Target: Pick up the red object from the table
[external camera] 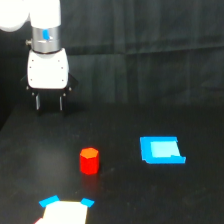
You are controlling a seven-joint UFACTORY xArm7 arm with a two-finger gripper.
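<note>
The red object (pixel 89 160) is a small red-orange hexagonal block standing upright on the black table (pixel 130 195), in the lower middle of the exterior view. My gripper (pixel 49 103) hangs from the white arm at the upper left, well above and behind the block and off to its left. Its two dark fingers (pixel 38 102) point straight down with a gap between them and nothing held. The gripper is open.
A flat blue piece (pixel 161 150) lies on the table to the right of the block. A white shape with blue corners (pixel 66 210) sits at the bottom edge, just in front of the block. A dark backdrop closes off the rear.
</note>
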